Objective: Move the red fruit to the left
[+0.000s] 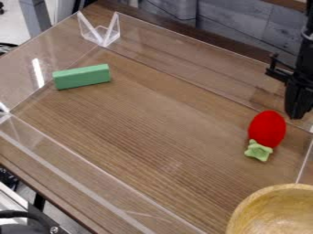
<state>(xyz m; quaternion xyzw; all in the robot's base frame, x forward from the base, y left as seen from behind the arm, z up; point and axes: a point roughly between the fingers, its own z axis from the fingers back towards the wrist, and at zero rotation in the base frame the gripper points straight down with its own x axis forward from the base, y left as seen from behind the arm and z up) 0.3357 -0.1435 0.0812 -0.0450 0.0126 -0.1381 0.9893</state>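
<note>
Closed gripper [297,111], one red fruit [266,129], one green block [82,76]

The red fruit [268,128] is matte red with a pale green leafy cap. The block [82,76] is green. The surface [146,128] shows brown wood grain. The hand [297,102] looks black, perhaps dark grey.

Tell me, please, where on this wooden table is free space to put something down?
The wide middle of the wooden table is bare, between the green rectangular block at the left and the matte red toy strawberry at the right. The near-left strip along the clear wall is also free. The right side is crowded: strawberry, black gripper, and the pale round bowl.
</note>
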